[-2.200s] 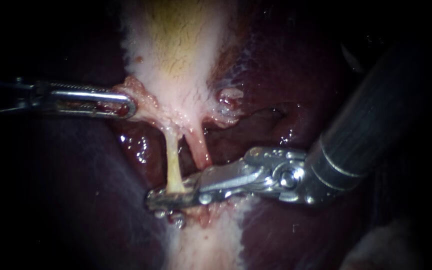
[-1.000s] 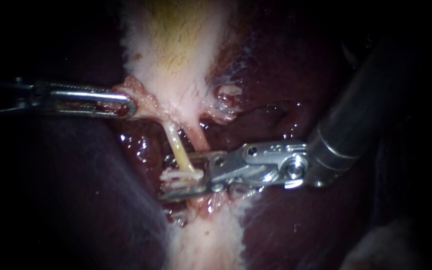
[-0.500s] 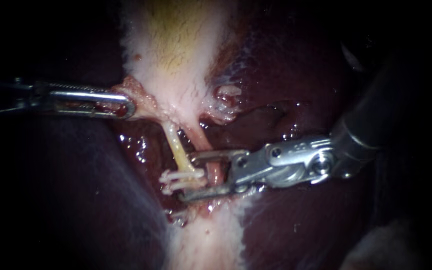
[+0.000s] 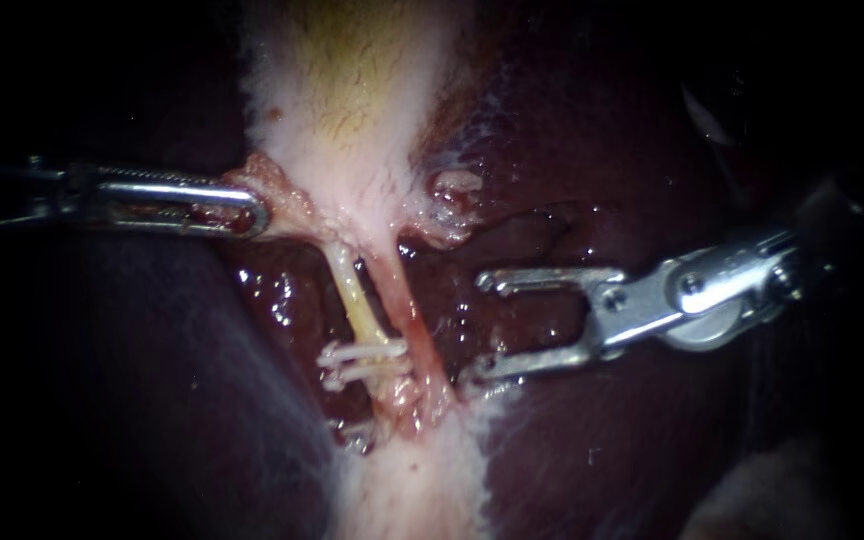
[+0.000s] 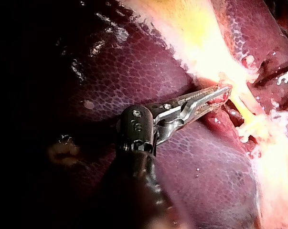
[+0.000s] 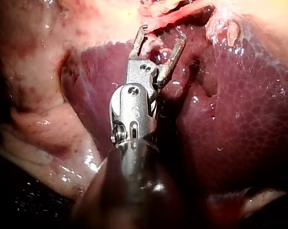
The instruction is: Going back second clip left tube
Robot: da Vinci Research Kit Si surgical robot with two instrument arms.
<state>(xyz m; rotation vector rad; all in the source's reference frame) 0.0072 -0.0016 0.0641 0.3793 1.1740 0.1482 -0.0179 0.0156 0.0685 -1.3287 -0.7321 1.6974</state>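
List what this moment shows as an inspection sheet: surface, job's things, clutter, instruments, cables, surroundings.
Surface: liver, dark red and wet.
Job's things: left tube carries two white clips close together; right tube runs beside it.
Clutter: nothing seen.
Instruments: left instrument has its jaws shut on the gallbladder at its edge; right instrument has its jaws open, holding nothing, off to the side of both tubes.
Cables: nothing seen.
Surroundings: dark, nothing seen.

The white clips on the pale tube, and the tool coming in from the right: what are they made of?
The clips look like matte white plastic: opaque, no metallic glint, though that's uncertain. The right instrument looks like polished metal: silvery, with bright highlights.
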